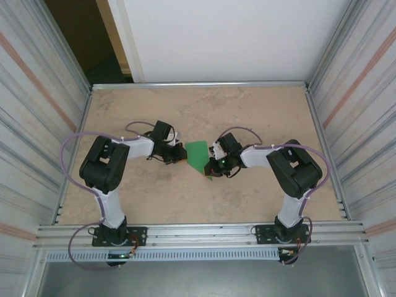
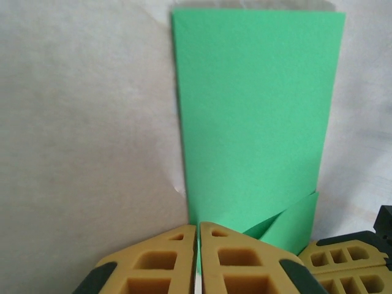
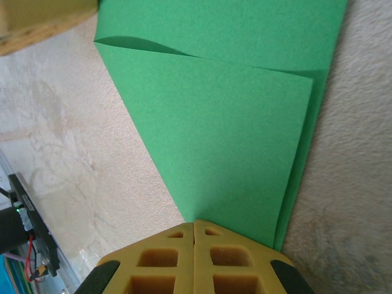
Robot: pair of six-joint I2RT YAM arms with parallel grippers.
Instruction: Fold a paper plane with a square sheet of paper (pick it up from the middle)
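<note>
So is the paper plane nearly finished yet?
Not yet, it's early. Done: the green sheet of paper looks folded into a long rectangle. In hand: the left gripper holds nothing, moving over the paper's edge, and the right gripper seems to pinch the tip of one corner flap, bent over slantwise but not pressed flat. Left: the other corner and the wing folds. No pointed dart shape shows.

No legible text, labels, brands, numbers or signs anywhere.

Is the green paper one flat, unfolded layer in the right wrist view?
No, the green paper has a flap folded over a lower layer, whose edge shows beside it.
</note>
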